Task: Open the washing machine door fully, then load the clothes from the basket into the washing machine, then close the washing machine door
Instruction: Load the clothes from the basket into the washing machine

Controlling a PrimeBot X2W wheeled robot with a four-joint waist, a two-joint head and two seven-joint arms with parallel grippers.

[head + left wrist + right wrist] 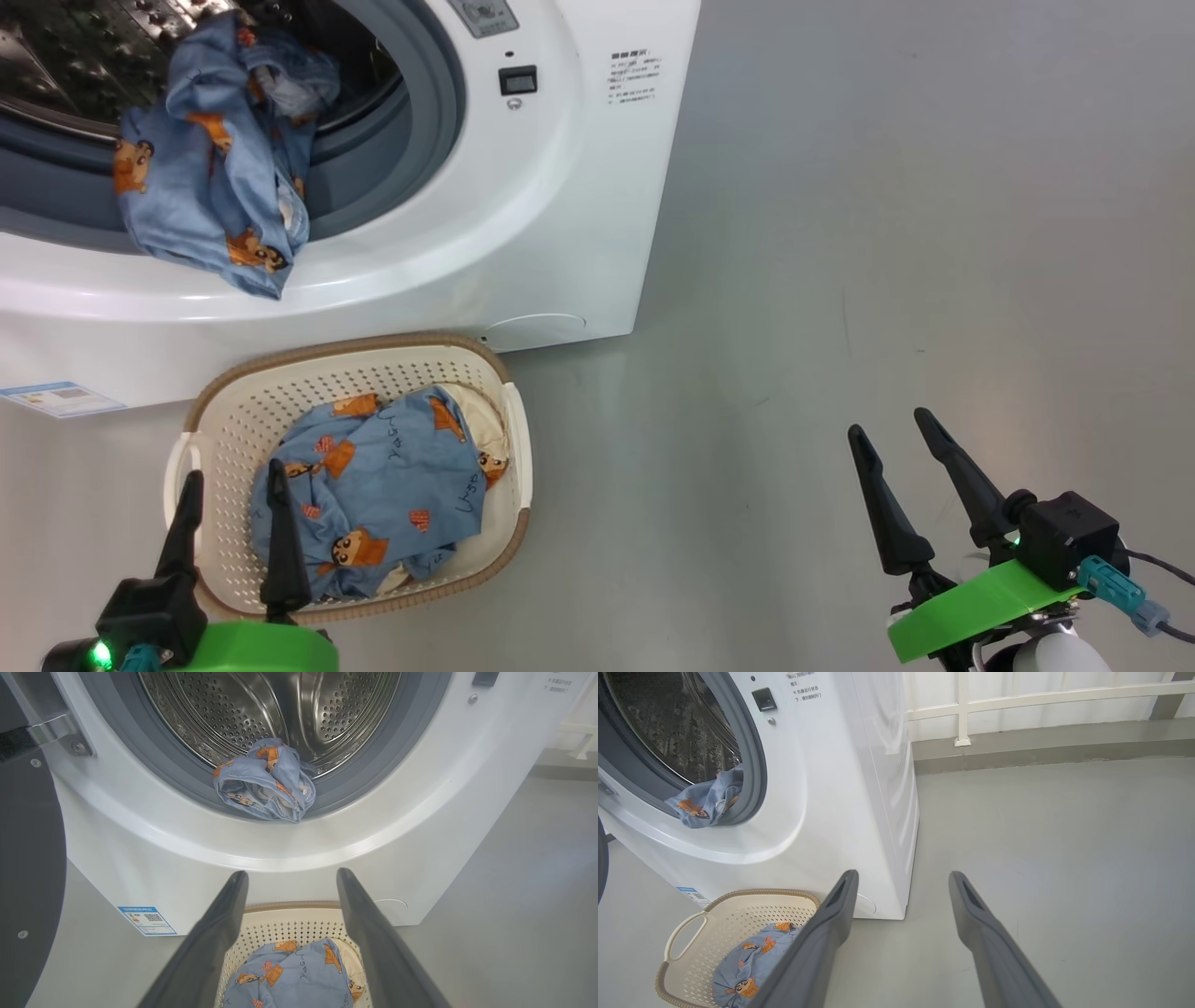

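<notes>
Left claw (234,471), open and empty, over the near left of the basket (355,347); clothes (383,476) lie just right of its tips. One garment (210,159) drapes over the washer (560,187) mouth. Right claw (889,422), open and empty, well apart at right.

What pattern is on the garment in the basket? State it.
Light blue garment with orange-brown cartoon bears and small red shapes; head view shows it best.
</notes>
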